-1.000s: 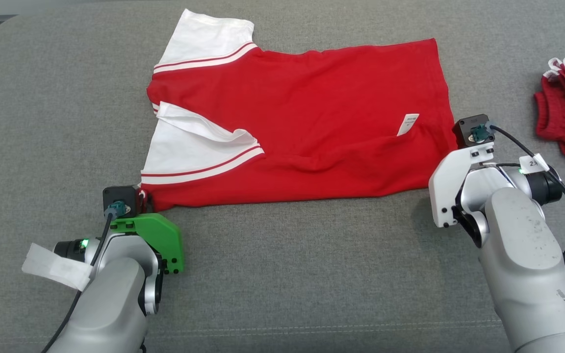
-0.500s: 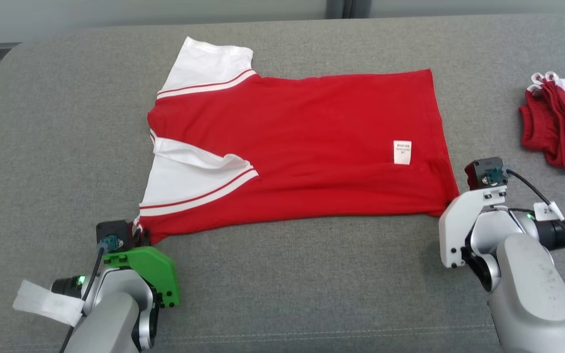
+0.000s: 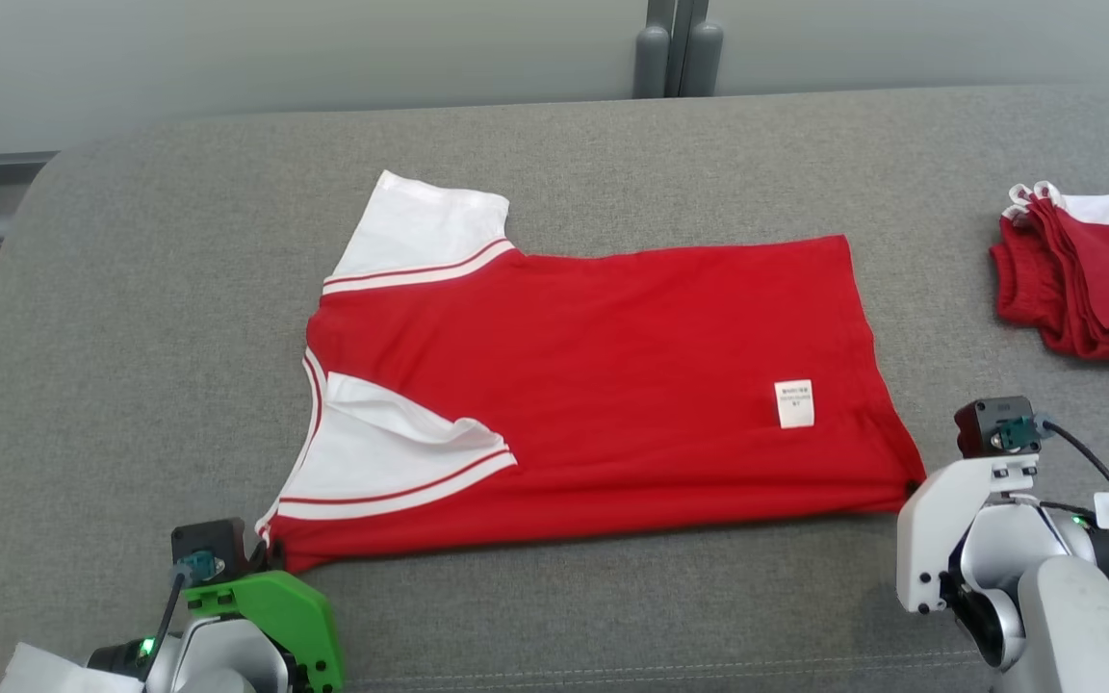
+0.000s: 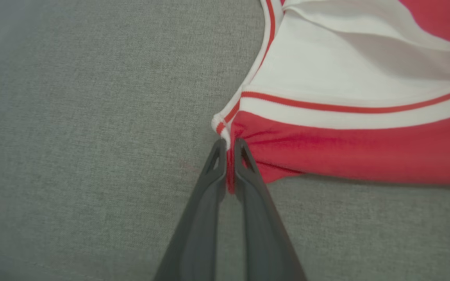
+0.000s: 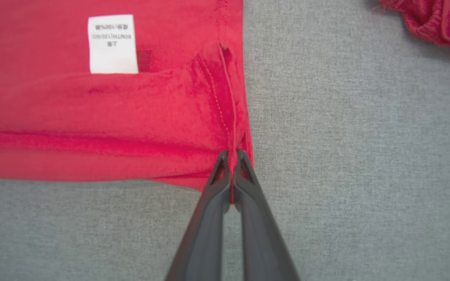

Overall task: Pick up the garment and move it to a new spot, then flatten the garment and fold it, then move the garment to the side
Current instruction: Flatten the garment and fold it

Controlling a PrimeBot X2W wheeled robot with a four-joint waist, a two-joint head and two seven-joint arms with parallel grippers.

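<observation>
The garment point(image 3: 593, 375) is a red T-shirt with white, red-striped sleeves, spread out flat on the grey cushion, neck end to the left, a white label near its hem. My left gripper point(image 4: 229, 146) is shut on the garment's point(image 4: 346, 148) near shoulder corner, red cloth pinched between the dark fingers. In the head view the left gripper point(image 3: 270, 553) sits at the shirt's lower left corner. My right gripper point(image 5: 231, 156) is shut on the garment's point(image 5: 111, 121) near hem corner. In the head view the right gripper point(image 3: 911, 488) is at the shirt's lower right corner.
A pile of red and white clothes point(image 3: 1089, 274) lies at the right edge of the grey cushion point(image 3: 131, 337), also seen as the clothes pile point(image 5: 436, 23) in the right wrist view. The cushion's back edge meets a pale wall with a grey post point(image 3: 670, 48).
Both grippers have drawn the shirt's near edge towards me, and its lower edge now lies straighter with fewer wrinkles. The head camera has tilted up, showing the wall.
</observation>
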